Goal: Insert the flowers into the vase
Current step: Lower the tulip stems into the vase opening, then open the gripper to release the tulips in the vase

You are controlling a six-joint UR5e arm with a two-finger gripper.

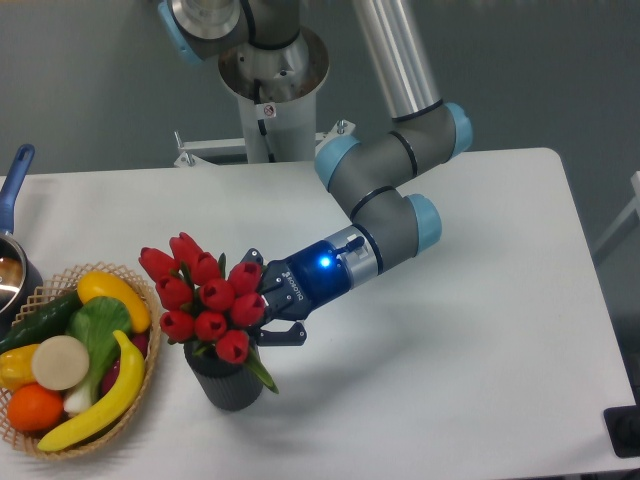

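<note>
The flowers (205, 292), a tight bunch of red tulip buds with green leaves, stand upright with their stems down in the vase (230, 385), a small dark grey cylinder near the table's front left. The bunch is wider than the vase and hides its rim. My gripper (268, 300) reaches in from the right at bud height. Its jaws are spread wide, one finger (253, 262) behind the bunch's right side and the other (288, 335) in front of it. I cannot tell whether the fingers touch the buds.
A round wicker basket (152, 352) of fruit and vegetables sits just left of the vase. A blue-handled metal pot (14, 180) is at the far left edge. The arm's base (270, 90) stands at the back. The table's front edge is close to the vase.
</note>
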